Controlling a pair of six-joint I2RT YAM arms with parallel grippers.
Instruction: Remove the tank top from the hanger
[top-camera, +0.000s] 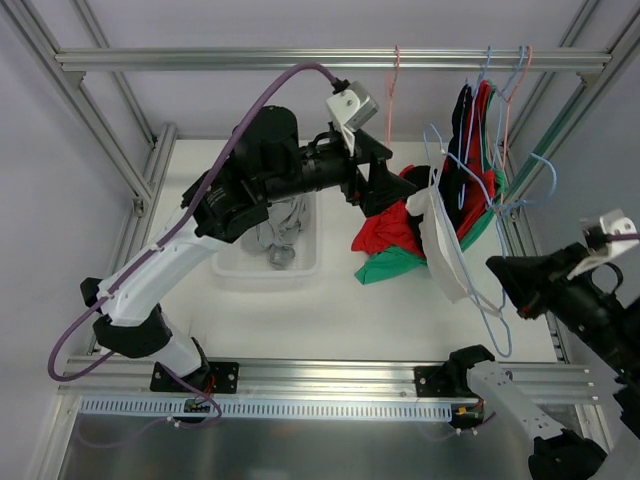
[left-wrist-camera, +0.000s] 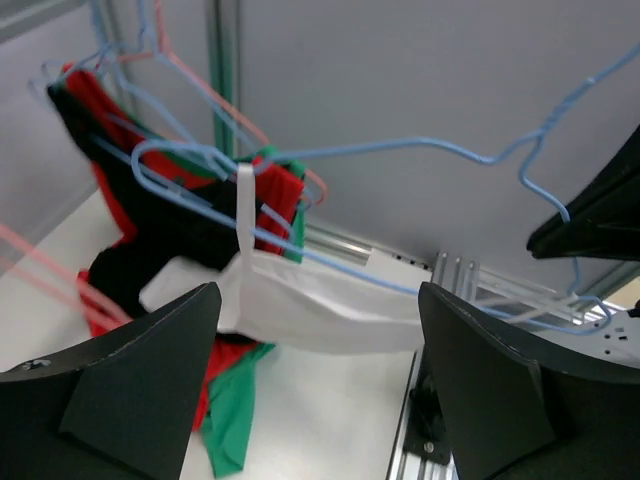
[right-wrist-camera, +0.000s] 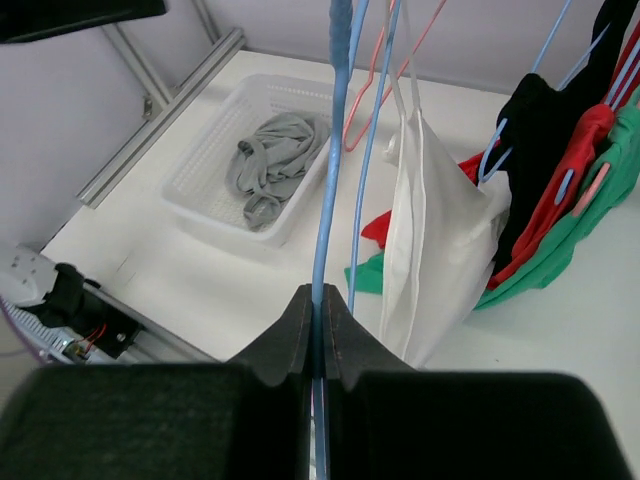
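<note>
The right gripper (right-wrist-camera: 322, 300) is clenched on a blue hanger (right-wrist-camera: 338, 150). From it the one white tank top (right-wrist-camera: 440, 230) hangs over open table, between the single basket (right-wrist-camera: 200, 170) and the clothes (right-wrist-camera: 545, 190) crowding the right edge. The left gripper (left-wrist-camera: 318, 295), jaws spread wide, hovers just beside the top.

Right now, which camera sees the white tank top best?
The right wrist view: the white tank top hangs there full length, straps up by the blue hanger. Top external shows only a narrow strip from above; left wrist shows one strap and part of its body.
</note>
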